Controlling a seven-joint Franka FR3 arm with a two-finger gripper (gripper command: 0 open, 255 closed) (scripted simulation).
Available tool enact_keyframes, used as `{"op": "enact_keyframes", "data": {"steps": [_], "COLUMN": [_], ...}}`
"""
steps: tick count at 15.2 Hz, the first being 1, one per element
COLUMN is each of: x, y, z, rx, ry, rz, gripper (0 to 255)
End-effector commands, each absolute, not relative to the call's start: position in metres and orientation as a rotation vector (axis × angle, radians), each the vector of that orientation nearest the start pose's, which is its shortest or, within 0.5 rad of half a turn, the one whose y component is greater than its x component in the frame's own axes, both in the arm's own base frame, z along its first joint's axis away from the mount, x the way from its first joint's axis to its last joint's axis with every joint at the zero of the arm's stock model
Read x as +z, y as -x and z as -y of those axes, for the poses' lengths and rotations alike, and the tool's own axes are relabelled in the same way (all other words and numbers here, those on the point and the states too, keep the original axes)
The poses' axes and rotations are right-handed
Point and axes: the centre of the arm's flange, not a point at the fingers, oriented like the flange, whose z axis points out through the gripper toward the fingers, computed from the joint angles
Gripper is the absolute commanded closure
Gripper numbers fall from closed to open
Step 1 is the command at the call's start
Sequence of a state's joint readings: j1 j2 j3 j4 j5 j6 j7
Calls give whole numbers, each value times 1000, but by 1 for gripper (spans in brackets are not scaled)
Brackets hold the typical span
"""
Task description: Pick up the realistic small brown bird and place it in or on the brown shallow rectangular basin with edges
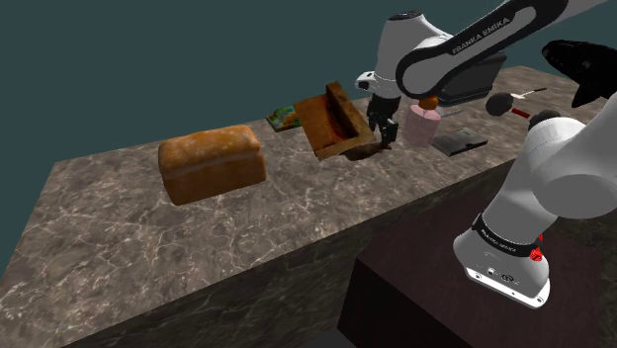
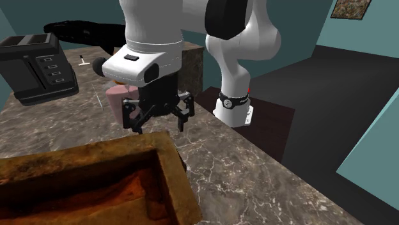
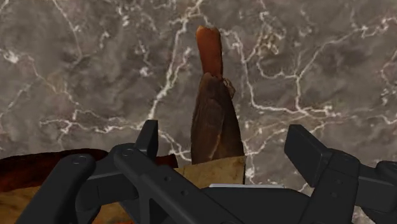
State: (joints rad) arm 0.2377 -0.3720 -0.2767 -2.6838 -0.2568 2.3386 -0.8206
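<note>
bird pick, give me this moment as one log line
gripper: open over bird | bird: lying on counter, not held | basin: beside gripper, bird not in it

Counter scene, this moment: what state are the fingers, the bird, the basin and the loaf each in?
Fingers: open, one on each side of the bird, not touching it.
Bird: lying on the counter, not held.
Basin: tipped up at a steep tilt, not flat on the counter, nothing in the part that shows.
Loaf: whole, resting on the counter.
</note>
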Motion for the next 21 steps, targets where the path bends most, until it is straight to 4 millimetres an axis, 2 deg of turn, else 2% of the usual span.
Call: {"op": "enact_keyframes", "data": {"steps": [1,8,15,16,21], "x": [337,303,303,303,303], "y": [-398,-400,-400,-400,-400], "z": [13,15,15,15,15], "rx": [8,8,8,8,8], "ry": [2814,2814,2814,2814,2814], "rz": [1589,1589,1589,1589,1589], "gripper": [0,0,0,255,255]}}
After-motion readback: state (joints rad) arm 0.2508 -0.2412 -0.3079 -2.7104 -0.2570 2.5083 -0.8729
